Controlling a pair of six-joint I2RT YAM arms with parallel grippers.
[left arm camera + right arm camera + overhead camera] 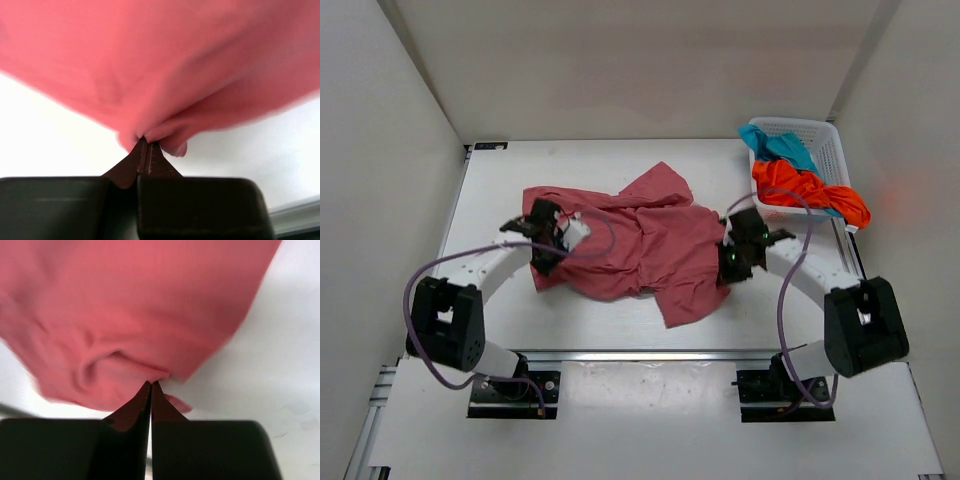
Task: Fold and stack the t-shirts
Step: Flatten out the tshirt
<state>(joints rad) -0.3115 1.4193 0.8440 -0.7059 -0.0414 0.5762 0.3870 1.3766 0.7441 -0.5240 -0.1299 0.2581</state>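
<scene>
Pink t-shirt [650, 240] — spreading step, by judgement; left claw [145, 143] and right claw [151, 385] clenched on its cloth — next: draw it flat.

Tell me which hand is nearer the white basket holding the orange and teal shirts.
Right. The right hand pinches the pink t-shirt at its right edge, a short way from the basket. The left hand pinches the shirt's left side, the whole shirt farther away.

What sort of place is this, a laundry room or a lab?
Probably a robot lab test cell: a white table boxed in by blank panels, the left gripper and right gripper pinching a pink t-shirt, a basket holding an orange shirt and a teal shirt.
</scene>
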